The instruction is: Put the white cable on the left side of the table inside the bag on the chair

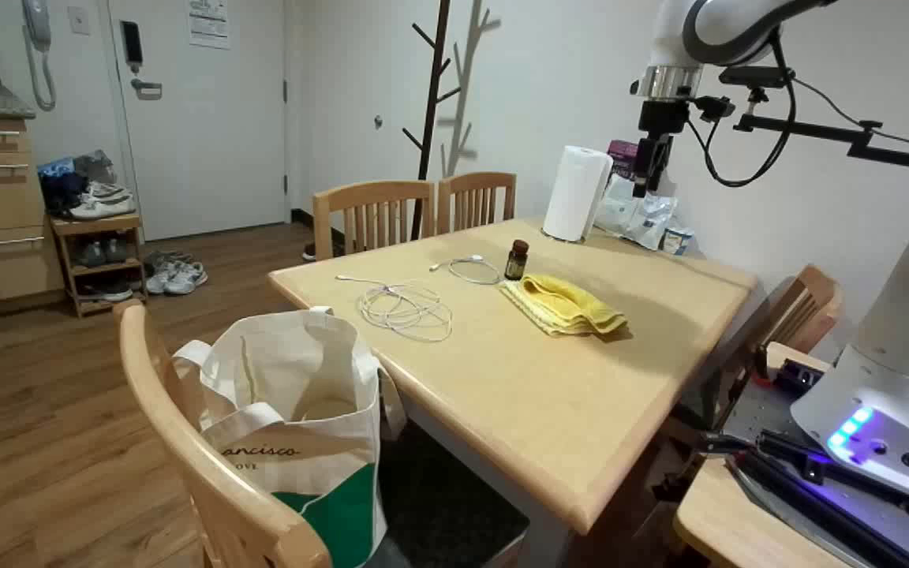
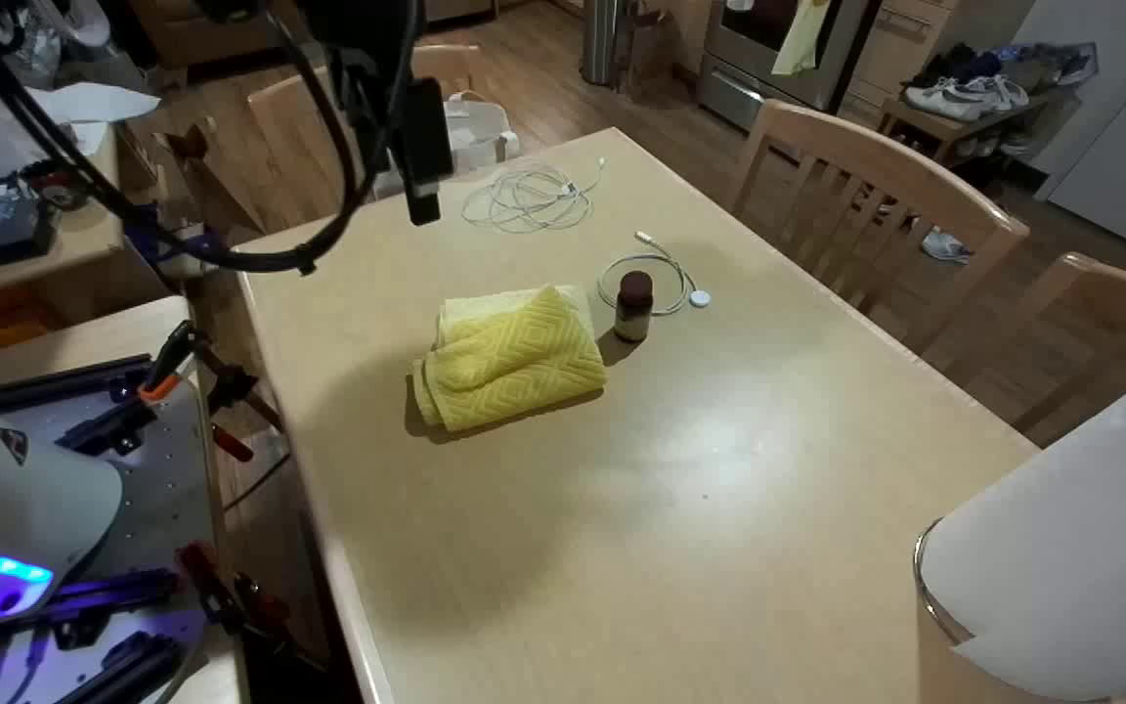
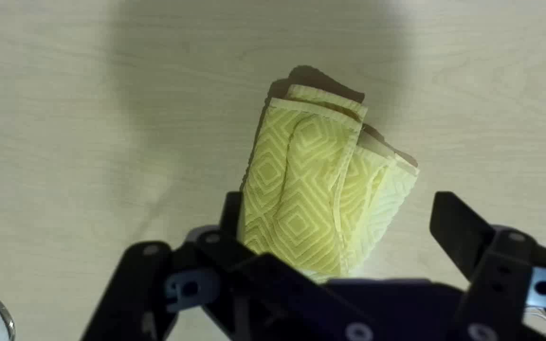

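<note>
In the wrist view the gripper (image 3: pixel 341 215) had its jaws spread wide, one toward 9 o'clock and one toward 3, and they held nothing. Through the gap a folded yellow cloth (image 3: pixel 296 189) showed on the table (image 3: pixel 64 94) below. In the corner at 8 o'clock was a curved metal rim (image 3: pixel 6 312); at 4 o'clock, partly hidden by the gripper, were some white cable loops (image 3: pixel 545 318), and which cable they belonged to could not be told.

In an exterior view the larger white cable (image 1: pixel 405 309), loosely coiled, lay on the table at 9 o'clock from the cloth, near the edge. The smaller white cable (image 1: pixel 473 260) lay at 10 o'clock, with a brown bottle (image 1: pixel 516 264) upright just beside its loop. From the larger coil, the cream bag (image 1: pixel 320 450) was at 8 o'clock, upright and open-mouthed on a chair (image 1: pixel 143 363). The gripper hung pointing down at 1 o'clock from the cloth, well apart from both cables; a paper towel roll (image 1: pixel 578 193) stood at 12.

In an exterior view the smaller cable ended in a round white disc (image 2: pixel 700 298), at 2 o'clock from the cloth. The larger cable was at 12, and part of the bag showed beyond it, at 11. The gripper appeared at 11 o'clock from the cloth.
</note>
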